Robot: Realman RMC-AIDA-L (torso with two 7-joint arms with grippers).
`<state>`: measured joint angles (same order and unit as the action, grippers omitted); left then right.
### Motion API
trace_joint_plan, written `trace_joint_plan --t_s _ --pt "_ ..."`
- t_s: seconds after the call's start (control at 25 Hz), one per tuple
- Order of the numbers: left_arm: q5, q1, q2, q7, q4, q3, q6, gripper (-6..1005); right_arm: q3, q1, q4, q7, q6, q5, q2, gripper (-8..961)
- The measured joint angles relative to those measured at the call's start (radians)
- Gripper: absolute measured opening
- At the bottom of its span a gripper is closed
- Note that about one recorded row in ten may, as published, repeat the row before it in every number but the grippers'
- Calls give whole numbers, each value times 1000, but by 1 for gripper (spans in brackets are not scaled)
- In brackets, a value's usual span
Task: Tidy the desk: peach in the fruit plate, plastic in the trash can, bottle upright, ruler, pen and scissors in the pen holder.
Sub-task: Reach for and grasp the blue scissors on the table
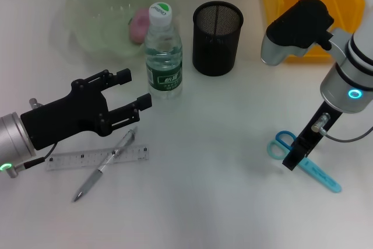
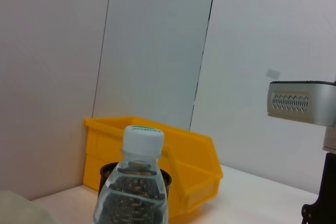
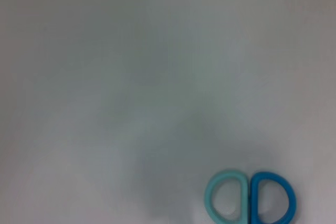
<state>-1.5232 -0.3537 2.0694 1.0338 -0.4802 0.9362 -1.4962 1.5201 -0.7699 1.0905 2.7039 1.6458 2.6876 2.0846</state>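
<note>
The right claw (image 1: 293, 158) is lowered onto the scissors (image 1: 303, 160), which lie flat on the tabletop (image 1: 233, 144) at the robot's right. Its fingers appear to straddle the pivot just behind the 2 blue handle loops, but whether they are clamped or apart cannot be told from the head view.

The left claw (image 1: 131, 88) hovers with fingers apart beside the bottle (image 1: 163, 51), which stands upright. Below it, the pen (image 1: 105, 166) lies across the ruler (image 1: 96, 157).

The peach (image 1: 139, 24) rests in the fruit plate (image 1: 81, 21).

Step in hand, as judged: scissors pickup. The next move calls for a firm closure, a vertical lift, then transfer to the pen holder (image 1: 217, 38), blade tips entering first.
</note>
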Motion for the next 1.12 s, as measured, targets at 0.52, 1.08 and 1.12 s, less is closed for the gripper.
trace_joint_plan --t_s 0.52,1.08,1.12 --pt "1 -7 0 0 0 -11 3 727 1 -3 -7 4 2 0 2 723" --pt "2 -15 -2 0 0 -11 21 727 11 -5 -28 10 -6 0 2 722" --pt "2 -15 -2 0 0 -11 21 727 11 -5 -28 10 -7 0 2 722"
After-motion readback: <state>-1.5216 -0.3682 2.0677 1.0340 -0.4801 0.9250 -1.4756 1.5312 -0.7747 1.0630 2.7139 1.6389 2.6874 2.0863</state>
